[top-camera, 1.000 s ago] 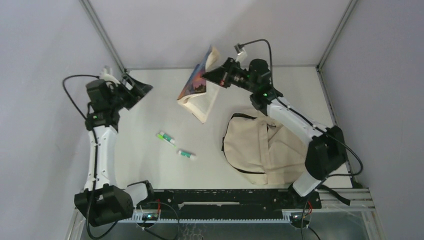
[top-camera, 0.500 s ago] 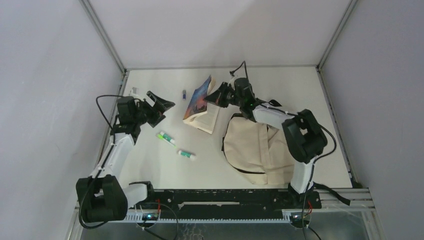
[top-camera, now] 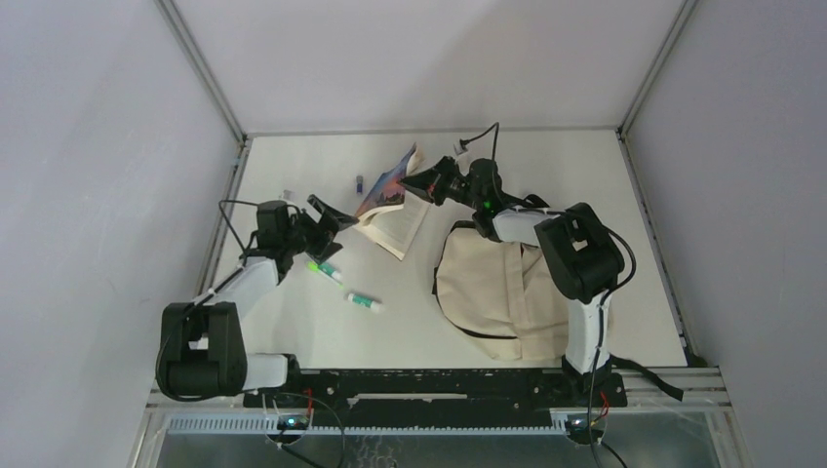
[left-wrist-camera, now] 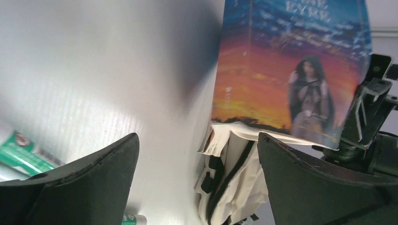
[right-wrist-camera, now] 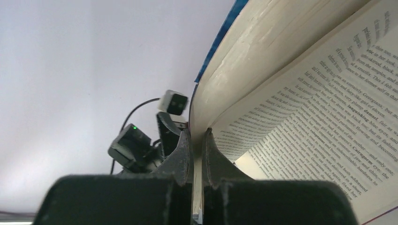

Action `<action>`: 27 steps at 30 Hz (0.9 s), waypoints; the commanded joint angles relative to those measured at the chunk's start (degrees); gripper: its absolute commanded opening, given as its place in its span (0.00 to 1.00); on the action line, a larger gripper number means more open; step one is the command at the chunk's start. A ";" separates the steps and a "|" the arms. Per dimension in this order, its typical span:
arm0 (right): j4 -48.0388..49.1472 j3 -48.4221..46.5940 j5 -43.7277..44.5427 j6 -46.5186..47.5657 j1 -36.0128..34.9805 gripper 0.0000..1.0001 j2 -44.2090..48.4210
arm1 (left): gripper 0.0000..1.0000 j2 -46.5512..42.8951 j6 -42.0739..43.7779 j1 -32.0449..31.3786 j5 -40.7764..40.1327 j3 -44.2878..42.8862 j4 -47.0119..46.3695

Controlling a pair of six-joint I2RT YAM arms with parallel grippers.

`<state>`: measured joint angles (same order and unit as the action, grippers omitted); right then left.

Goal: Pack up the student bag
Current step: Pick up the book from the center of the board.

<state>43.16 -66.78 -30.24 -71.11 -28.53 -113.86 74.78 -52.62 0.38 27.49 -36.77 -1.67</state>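
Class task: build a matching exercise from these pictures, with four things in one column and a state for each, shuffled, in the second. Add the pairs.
Column A:
1 book
2 student bag
3 left gripper
4 right gripper

Column B:
a open, empty
b beige, lying on the table
c shut on the book
d spread open, orange and blue cover

Pairs: 1-d, 2-b, 3-a, 4-c

The book [left-wrist-camera: 286, 70] is glossy-covered, the student bag [top-camera: 492, 288] cloth

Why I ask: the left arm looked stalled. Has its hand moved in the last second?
Yes. The left hand has swung right and toward the near edge, closing on the leftmost green marker, which has stayed put.
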 commanded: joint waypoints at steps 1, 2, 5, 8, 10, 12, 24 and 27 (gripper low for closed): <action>17.76 -1.39 -2.99 -7.96 0.33 0.00 0.50 | 1.00 1.10 -5.80 -3.16 0.70 2.93 -10.39; 17.82 -1.38 -3.18 -7.99 0.33 0.00 0.46 | 1.00 1.33 -6.99 -3.67 0.81 3.37 -12.62; 19.04 -0.98 -3.33 -8.60 0.39 0.00 0.11 | 1.00 2.08 -10.31 -4.63 0.03 4.73 -18.05; 20.27 -0.94 -3.74 -9.70 0.40 0.00 -0.40 | 1.00 2.87 -15.71 -5.10 -0.79 8.03 -26.86; 21.12 -0.83 -3.86 -10.42 0.40 0.00 -0.77 | 1.00 3.05 -18.94 -5.21 -1.23 10.50 -33.04; 21.35 -0.89 -3.79 -10.67 0.34 0.00 -1.15 | 1.00 2.30 -21.12 -5.31 -1.83 13.10 -37.99; 21.55 -0.93 -3.25 -11.02 0.40 0.00 -1.89 | 1.00 -11.91 -23.91 -5.42 -6.04 22.07 -39.08; 21.61 -0.94 -3.33 -11.04 0.33 0.00 -1.91 | 1.00 -12.29 -23.59 -5.39 -6.52 20.18 -35.77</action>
<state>52.99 -66.30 -33.54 -79.77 -27.90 -117.47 63.94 -75.48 -4.75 23.57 -15.94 -37.54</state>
